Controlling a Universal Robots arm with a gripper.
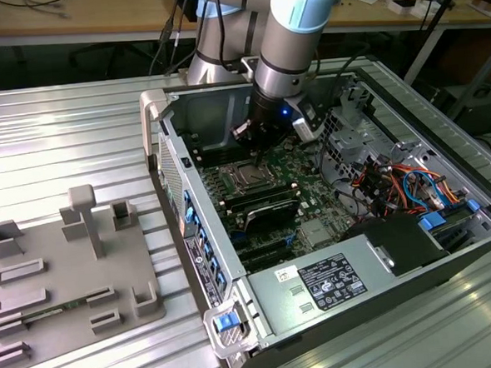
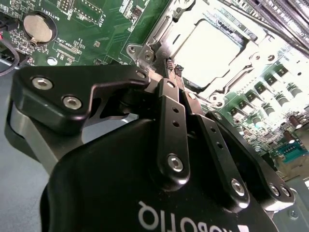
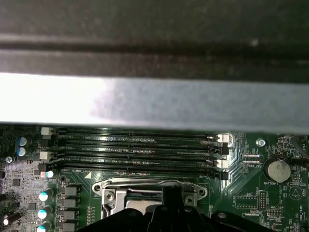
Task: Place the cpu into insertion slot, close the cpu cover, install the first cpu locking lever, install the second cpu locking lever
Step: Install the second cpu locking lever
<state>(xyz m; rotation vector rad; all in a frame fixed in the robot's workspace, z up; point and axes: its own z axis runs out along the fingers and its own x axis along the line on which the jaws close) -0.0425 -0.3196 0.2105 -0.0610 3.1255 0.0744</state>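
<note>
The cpu [image 2: 212,50] lies flat in the insertion slot [image 1: 247,177], its silver top bright in the second wrist view. The cpu cover [image 2: 161,29] lies down around it as a silver frame. My gripper [image 2: 173,67] is shut, its black fingertips [image 2: 168,64] pressed together at the rim of the socket near one corner. In the exterior view the gripper [image 1: 253,138] hangs just behind the socket inside the open computer case. In the first wrist view the gripper [image 3: 169,194] is over the socket frame [image 3: 108,188]. I cannot tell the locking levers from the frame.
Long black memory slots [image 3: 140,150] run beside the socket. A coin battery [image 2: 37,27] sits on the green board. The grey power-supply box [image 1: 335,283] and coloured cables [image 1: 395,183] fill the case's near and right side. A grey fixture plate [image 1: 68,278] lies at the exterior view's left.
</note>
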